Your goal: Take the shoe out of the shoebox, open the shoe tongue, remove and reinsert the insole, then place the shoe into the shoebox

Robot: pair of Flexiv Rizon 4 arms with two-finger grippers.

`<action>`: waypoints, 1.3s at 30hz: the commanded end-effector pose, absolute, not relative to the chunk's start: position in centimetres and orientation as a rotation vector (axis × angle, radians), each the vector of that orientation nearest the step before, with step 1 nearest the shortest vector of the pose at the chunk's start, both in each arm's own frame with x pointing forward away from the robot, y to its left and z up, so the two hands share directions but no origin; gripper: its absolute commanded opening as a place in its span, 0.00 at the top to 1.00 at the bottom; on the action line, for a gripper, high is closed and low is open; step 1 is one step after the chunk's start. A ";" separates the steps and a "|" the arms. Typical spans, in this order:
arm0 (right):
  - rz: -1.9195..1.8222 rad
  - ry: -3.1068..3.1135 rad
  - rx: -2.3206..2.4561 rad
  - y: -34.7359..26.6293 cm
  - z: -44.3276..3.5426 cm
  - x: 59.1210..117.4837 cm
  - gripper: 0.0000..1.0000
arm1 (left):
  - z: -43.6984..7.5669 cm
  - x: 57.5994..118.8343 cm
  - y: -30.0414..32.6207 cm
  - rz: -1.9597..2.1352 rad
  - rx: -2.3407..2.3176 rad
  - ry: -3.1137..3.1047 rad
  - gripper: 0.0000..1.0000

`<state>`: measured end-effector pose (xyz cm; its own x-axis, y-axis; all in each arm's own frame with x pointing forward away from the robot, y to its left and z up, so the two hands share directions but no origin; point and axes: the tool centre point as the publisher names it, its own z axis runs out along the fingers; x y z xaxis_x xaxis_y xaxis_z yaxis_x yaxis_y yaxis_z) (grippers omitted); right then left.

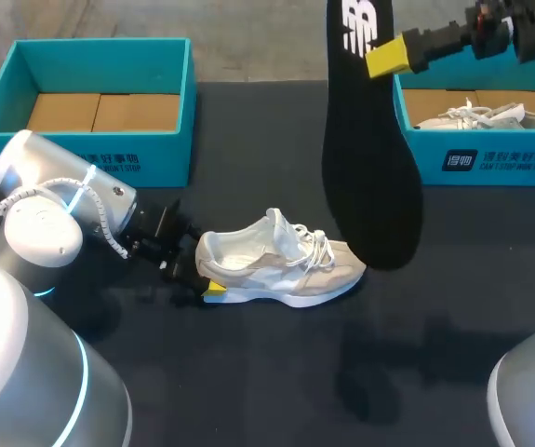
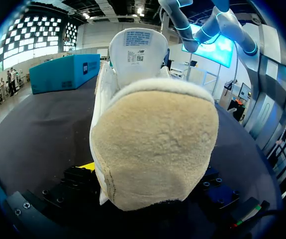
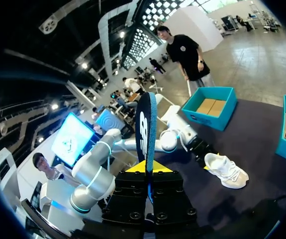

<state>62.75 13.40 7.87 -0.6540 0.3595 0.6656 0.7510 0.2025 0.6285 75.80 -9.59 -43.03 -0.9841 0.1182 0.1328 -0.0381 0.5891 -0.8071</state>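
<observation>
1. The white shoe point(image 1: 281, 265) stands on its sole on the black counter point(image 1: 248, 382), outside both boxes. Its toe points toward my right, and its laces lie loose over the instep.
2. The left tool point(image 1: 202, 277) is low at the shoe's heel. In the left wrist view the suede heel fills the space between its fingers, and one yellow tip point(image 2: 87, 165) shows just beside it. The other tip is hidden behind the shoe, so the tool seems to be pinching the heel from both sides, though that is not certain.
3. In that same view the tongue point(image 2: 133, 50) stands upright, its label facing the camera.
4. The right tool point(image 1: 393, 56) is held high above the counter, clamped onto the black insole point(image 1: 365, 158). The insole hangs down from it, well clear of the shoe.
5. In the right wrist view the insole stands edge-on between the two yellow tips.
6. The left shoebox point(image 1: 90, 158) is open and teal, with cardboard in its bottom.
7. The right shoebox point(image 1: 490, 160) holds a second shoe point(image 1: 490, 116).
</observation>
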 end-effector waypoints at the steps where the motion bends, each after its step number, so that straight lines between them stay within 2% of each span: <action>1: -1.428 -2.114 -1.033 13.5 8.0 63.2 1.00 | -43.6 76.0 -9.7 1.346 -0.067 -2.645 1.00; 36: -1.428 -2.114 -1.033 13.5 8.0 63.2 1.00 | -43.6 76.0 -9.7 1.346 -0.067 -2.645 1.00; 37: -1.428 -2.114 -1.033 13.5 8.0 63.2 1.00 | -43.6 76.0 -9.7 1.346 -0.067 -2.645 0.81; 38: -1.428 -2.114 -1.033 13.5 8.0 63.2 1.00 | -43.6 76.0 -9.7 1.345 -0.066 -2.645 0.68; 39: -1.428 -2.114 -1.033 13.5 8.0 63.2 1.00 | -43.5 76.0 -9.5 1.340 -0.041 -2.647 0.00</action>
